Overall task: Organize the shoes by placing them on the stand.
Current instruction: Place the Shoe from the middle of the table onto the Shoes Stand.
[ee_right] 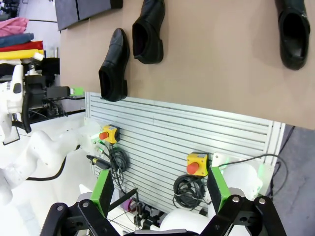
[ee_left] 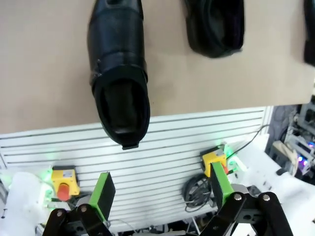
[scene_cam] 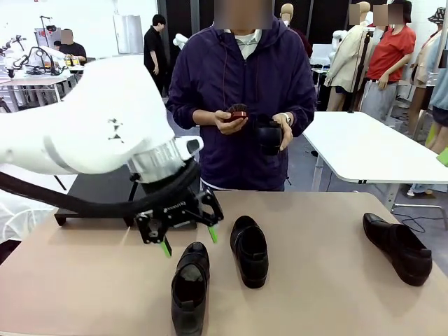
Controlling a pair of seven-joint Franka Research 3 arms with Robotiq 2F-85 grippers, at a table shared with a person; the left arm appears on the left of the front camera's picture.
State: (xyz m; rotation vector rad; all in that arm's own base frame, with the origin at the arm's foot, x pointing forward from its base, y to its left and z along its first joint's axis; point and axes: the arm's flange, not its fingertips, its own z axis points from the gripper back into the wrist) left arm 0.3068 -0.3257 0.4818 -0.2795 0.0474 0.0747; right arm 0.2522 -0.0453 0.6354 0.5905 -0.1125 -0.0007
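Glossy black leather shows in three places on the tan worktop (scene_cam: 336,308). The nearest shoe (scene_cam: 190,287) lies with its heel end at the robot-side edge and its toe pointing toward the far side. The middle shoe (scene_cam: 250,250) sits just beside it, a little further in. The right shoe (scene_cam: 397,247) lies well apart, toward the robot's right. All three are off the stand (scene_cam: 98,192), a matte-black platform at the far left of the worktop, partly hidden behind the white left arm (scene_cam: 91,133).

The left gripper (scene_cam: 189,239) hangs over the worktop in line with the nearest shoe. Its jaws are spread wide and there is nothing between the green pads. The right gripper (ee_right: 160,191) is also fully spread and empty, looking down on the worktop's near edge from well above.

A person (scene_cam: 241,84) stands at the far side holding a dark object (scene_cam: 268,134) in one hand (too small to tell what it is).
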